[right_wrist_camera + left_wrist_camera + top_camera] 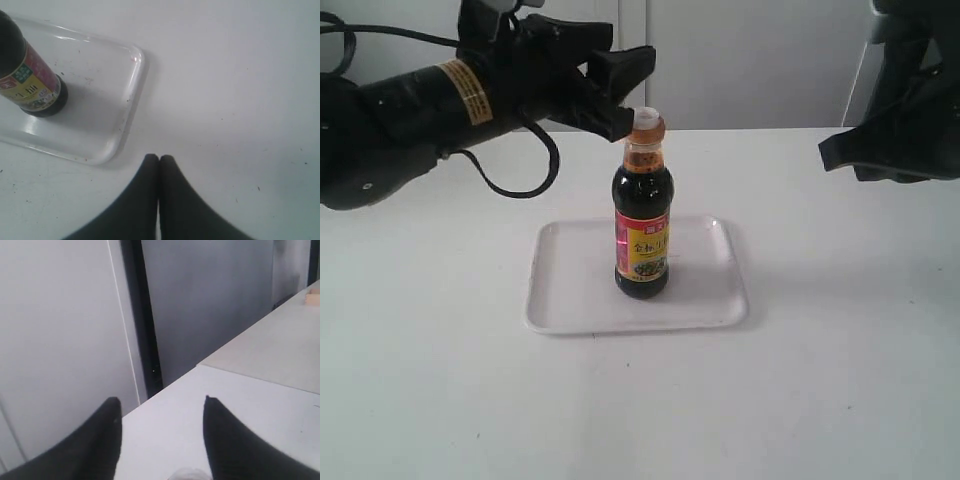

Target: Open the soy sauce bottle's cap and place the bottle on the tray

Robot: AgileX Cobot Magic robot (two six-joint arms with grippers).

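The soy sauce bottle (642, 235) stands upright on the white tray (570, 300), dark liquid inside, red and yellow label facing front. Its orange-gold cap (648, 130) has a whitish spout showing on top. My left gripper (642, 88) is at the bottle's top, its lower finger beside the cap and its upper finger above it. In the left wrist view the left gripper (161, 400) is open, with a pale round blur (190, 474) low between the fingers. My right gripper (159, 157) is shut and empty, off the tray's (135, 75) corner, away from the bottle (30, 80).
The right arm (890, 130) hangs at the far right above the white table (820, 350). A black cable (520, 185) loops under the left arm. The table's back edge meets a grey wall with a dark vertical strip (142, 315).
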